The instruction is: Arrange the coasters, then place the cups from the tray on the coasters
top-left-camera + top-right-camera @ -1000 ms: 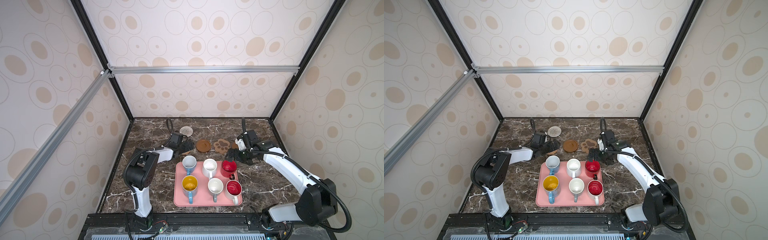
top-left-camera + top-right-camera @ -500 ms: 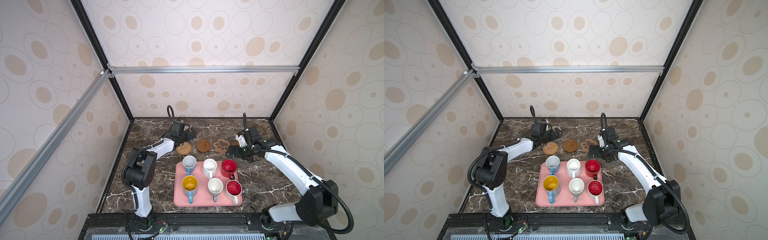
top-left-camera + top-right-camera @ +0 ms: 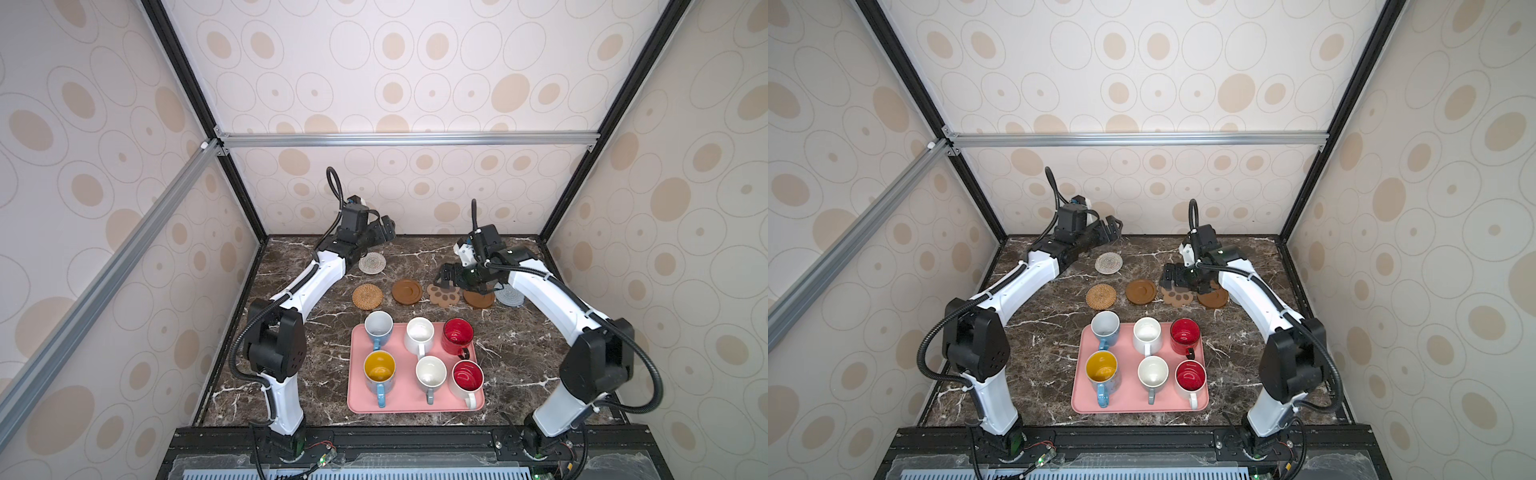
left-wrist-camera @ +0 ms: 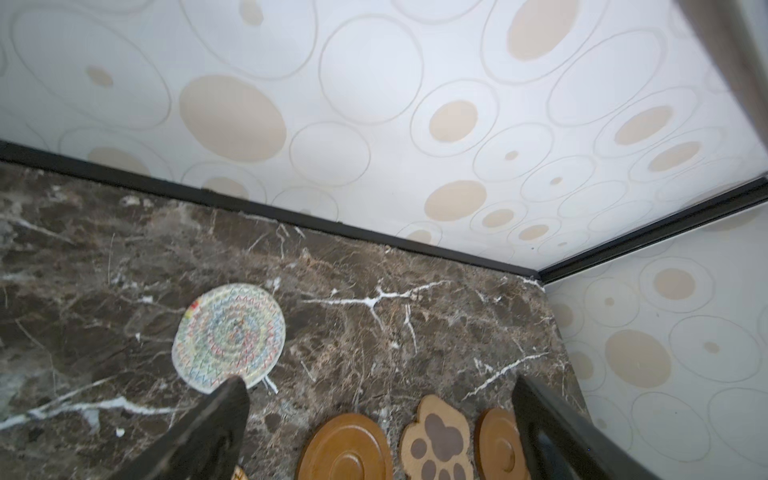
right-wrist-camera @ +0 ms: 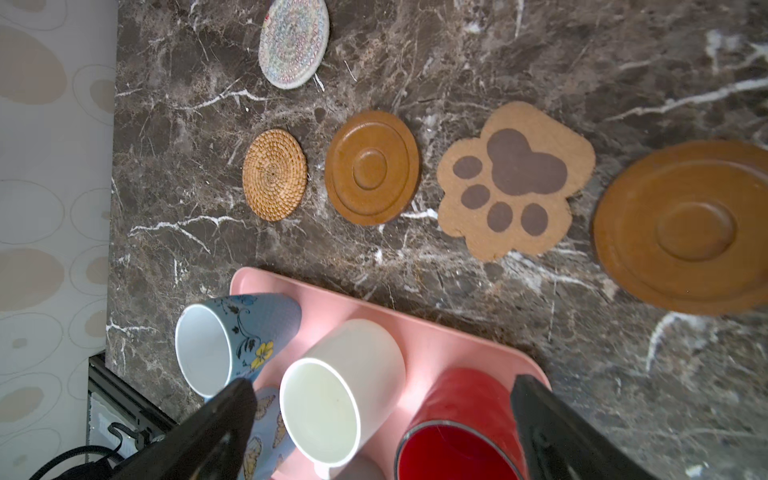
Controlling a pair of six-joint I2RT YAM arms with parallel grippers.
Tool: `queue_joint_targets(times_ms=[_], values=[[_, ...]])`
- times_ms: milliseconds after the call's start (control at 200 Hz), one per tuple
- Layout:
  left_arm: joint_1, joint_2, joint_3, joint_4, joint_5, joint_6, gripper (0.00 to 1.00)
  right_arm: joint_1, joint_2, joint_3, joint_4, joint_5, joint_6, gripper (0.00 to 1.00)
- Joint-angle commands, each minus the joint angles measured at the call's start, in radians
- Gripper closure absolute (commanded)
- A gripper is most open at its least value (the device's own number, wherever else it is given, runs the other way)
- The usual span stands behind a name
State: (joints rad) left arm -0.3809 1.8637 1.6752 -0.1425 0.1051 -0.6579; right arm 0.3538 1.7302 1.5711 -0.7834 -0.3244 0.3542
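Left arm: stretched long toward the far left of the counter (image 3: 328,332), forearm rising, wrist lifted clear near the back wall. My left fingers (image 4: 224,419) stand spread and hold nothing, above and just beside the grey-white woven coaster (image 3: 372,263). Right arm: elbow bent, forearm angled inward, wrist high over the coaster row. My right fingers (image 5: 552,424) are spread too, empty, well above the paw-shaped coaster (image 3: 444,296), one brown disc (image 3: 478,299) beneath the wrist. The pale blue-grey coaster (image 3: 511,297) lies partly behind that forearm. The tan rattan coaster (image 3: 367,296) and the other brown disc (image 3: 407,291) share the row. The pink tray (image 3: 415,405) sits nearer the front, all six cups (image 3: 419,334) upright in it.
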Motion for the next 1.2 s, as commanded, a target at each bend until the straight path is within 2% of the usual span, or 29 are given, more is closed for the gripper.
queue_joint_targets(times_ms=[0, 75, 270, 370, 465, 565, 710, 1010, 1195], values=[[-0.001, -0.042, 0.013, 0.052, 0.063, 0.049, 0.00, 0.012, 0.106, 0.096, -0.003, -0.085, -0.006, 0.00], [0.000, -0.071, -0.037, 0.106, 0.094, 0.025, 0.00, 0.017, 0.177, 0.152, -0.013, -0.107, -0.014, 0.00], [0.000, -0.213, -0.240, 0.240, -0.003, -0.042, 0.00, 0.026, 0.319, 0.271, -0.011, -0.215, -0.046, 0.00], [-0.001, -0.280, -0.352, 0.299, 0.004, -0.078, 0.00, 0.036, 0.383, 0.334, -0.042, -0.228, -0.060, 0.01], [-0.003, -0.325, -0.404, 0.287, 0.006, -0.082, 0.00, 0.043, 0.438, 0.385, -0.069, -0.228, -0.075, 0.01], [-0.004, -0.360, -0.444, 0.269, -0.003, -0.067, 0.00, 0.050, 0.497, 0.438, -0.085, -0.242, -0.074, 0.01], [-0.004, -0.392, -0.482, 0.249, -0.012, -0.063, 0.00, 0.064, 0.564, 0.480, -0.043, -0.337, -0.071, 0.01], [-0.005, -0.391, -0.529, 0.166, -0.025, -0.083, 0.00, 0.100, 0.749, 0.707, -0.117, -0.308, -0.046, 0.01], [-0.005, -0.395, -0.542, 0.166, -0.020, -0.090, 0.00, 0.116, 0.797, 0.752, -0.120, -0.279, -0.017, 0.00]])
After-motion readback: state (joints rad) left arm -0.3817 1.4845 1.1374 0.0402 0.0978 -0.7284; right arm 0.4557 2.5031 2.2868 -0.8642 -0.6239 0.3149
